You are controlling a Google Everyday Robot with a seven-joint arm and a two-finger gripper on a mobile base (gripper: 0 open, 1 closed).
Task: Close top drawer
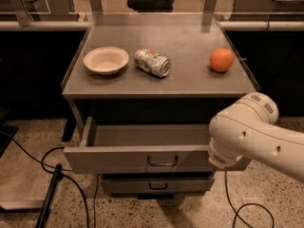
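Cabinet of grey metal (190, 80) filled the middle of the frame, its flat top carrying three things in a row. A shallow cream bowl (106, 60) sat at the left. A crushed drink can (152, 62) lay on its side just right of the bowl. An orange (222, 60) sat well apart from both, near the right edge.

Below the top, the top drawer (128, 158) stood pulled out toward the lower part of the frame, and its grey interior showed. A small dark loop handle (162, 162) sat at the centre of its front panel. A second drawer front (156, 184) lay beneath it, set further back.

The white robot arm (256, 137) came in from the lower right and covered the right end of the top drawer's front panel. The gripper (221, 160) was at that end of the panel, largely hidden by the arm's rounded housing. Whether it was spread or closed could not be told, nor whether it touched the panel.

Dark cables (28, 153) trailed over the speckled floor (266, 189) at lower left.
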